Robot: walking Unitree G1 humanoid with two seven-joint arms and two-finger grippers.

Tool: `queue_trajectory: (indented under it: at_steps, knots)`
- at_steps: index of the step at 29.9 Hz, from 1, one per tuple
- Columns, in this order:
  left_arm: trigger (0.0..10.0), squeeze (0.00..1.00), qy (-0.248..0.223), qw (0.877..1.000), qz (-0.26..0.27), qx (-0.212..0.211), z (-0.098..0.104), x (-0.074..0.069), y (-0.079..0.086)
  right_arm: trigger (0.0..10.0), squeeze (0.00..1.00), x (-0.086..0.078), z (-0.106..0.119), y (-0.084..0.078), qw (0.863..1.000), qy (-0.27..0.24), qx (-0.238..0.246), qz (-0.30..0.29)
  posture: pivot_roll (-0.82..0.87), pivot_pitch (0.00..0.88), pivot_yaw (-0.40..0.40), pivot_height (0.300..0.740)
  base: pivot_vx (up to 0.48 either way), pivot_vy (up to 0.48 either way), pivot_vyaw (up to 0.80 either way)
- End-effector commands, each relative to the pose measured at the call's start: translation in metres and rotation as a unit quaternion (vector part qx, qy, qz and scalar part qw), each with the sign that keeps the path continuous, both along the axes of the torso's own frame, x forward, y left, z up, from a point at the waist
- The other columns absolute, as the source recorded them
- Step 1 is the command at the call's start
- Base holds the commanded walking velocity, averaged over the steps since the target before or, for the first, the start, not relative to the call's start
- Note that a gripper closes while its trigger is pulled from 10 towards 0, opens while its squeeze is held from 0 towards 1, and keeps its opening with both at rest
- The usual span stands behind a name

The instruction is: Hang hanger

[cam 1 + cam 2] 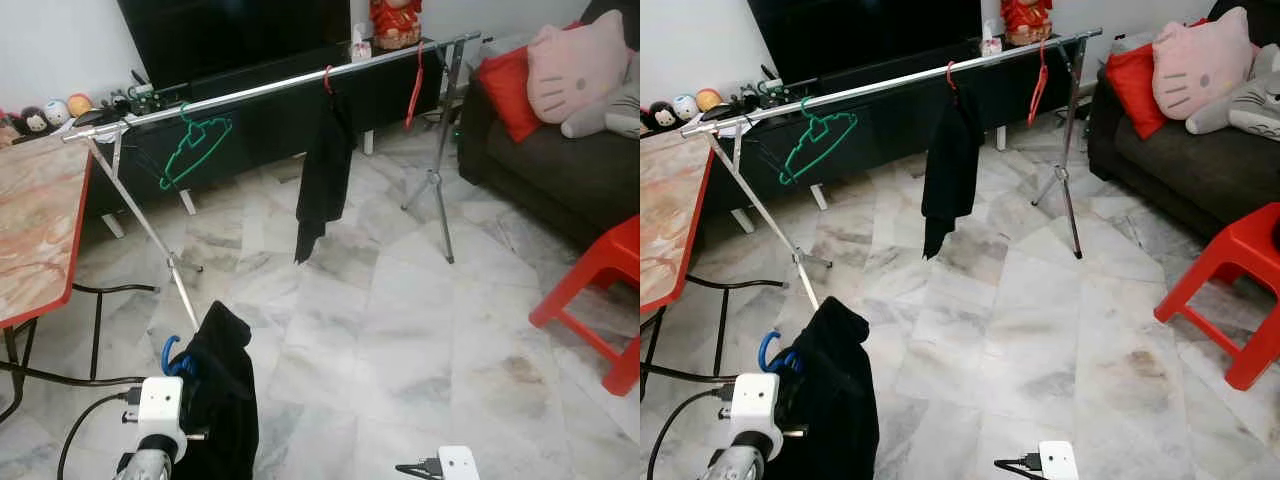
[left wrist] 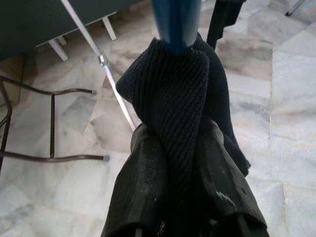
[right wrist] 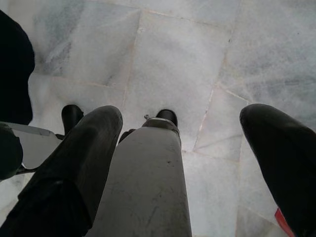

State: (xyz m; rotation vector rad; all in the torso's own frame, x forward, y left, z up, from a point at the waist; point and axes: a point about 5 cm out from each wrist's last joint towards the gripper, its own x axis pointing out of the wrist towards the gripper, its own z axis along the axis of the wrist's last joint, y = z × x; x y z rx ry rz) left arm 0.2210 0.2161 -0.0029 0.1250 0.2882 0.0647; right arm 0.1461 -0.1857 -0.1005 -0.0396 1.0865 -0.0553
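Clamping its 2 fingers shut on a blue hanger (image 1: pixel 172 352) draped in a dark garment (image 1: pixel 222 400), the left gripper (image 2: pixel 185 163) holds it low, well short of the rail (image 1: pixel 270 88), while the right gripper (image 3: pixel 197 143) hangs open and empty

Home living room: marble tile floor (image 1: pixel 400 330), dark sofa (image 1: pixel 560 170) with cat cushion (image 1: pixel 578 68), big TV (image 1: pixel 230 35) on low cabinet, clothes rail (image 1: pixel 270 88) with hangers, red plastic stool (image 1: pixel 600 290).
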Motion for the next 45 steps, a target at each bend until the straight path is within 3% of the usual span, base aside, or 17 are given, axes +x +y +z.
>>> queue_trajectory:
  at_steps: [1, 17, 20, 29, 37, 45]
  knots:
    - [10.0, 0.0, -0.009, 1.0, 0.006, 0.014, 0.006, 0.003, 0.009, 10.0, 0.0, -0.003, -0.001, 0.001, 1.0, 0.001, 0.007, -0.008, -0.16, 0.0, 0.109, 0.74, 0.0, 0.0, 0.0]
    - [10.0, 0.0, -0.016, 1.0, 0.019, 0.007, 0.005, -0.001, 0.006, 10.0, 0.0, -0.02, -0.005, -0.007, 1.0, 0.007, 0.011, -0.004, -0.15, 0.0, 0.056, 0.74, 0.204, 0.0, 0.0]
    - [10.0, 0.0, -0.02, 0.999, 0.027, 0.002, 0.006, 0.0, 0.006, 10.0, 0.0, -0.025, -0.006, -0.012, 1.0, 0.008, 0.011, -0.018, -0.16, 0.0, 0.08, 0.74, 0.301, 0.0, 0.0]
    - [10.0, 0.0, -0.02, 0.999, 0.018, 0.017, 0.013, 0.008, 0.017, 10.0, 0.0, -0.035, -0.01, 0.004, 0.999, 0.022, 0.025, 0.008, -0.17, 0.0, 0.123, 0.74, 0.303, 0.0, 0.0]
    - [10.0, 0.0, -0.026, 0.999, 0.009, 0.019, 0.018, 0.015, 0.016, 10.0, 0.0, -0.038, -0.01, -0.005, 1.0, 0.021, 0.018, -0.007, -0.16, 0.0, 0.13, 0.74, 0.305, 0.0, 0.0]
    - [10.0, 0.0, -0.024, 0.999, 0.02, 0.013, 0.015, 0.016, 0.015, 10.0, 0.0, -0.045, -0.012, -0.003, 0.999, 0.025, 0.016, 0.021, -0.16, 0.0, 0.107, 0.74, 0.305, 0.0, 0.4]
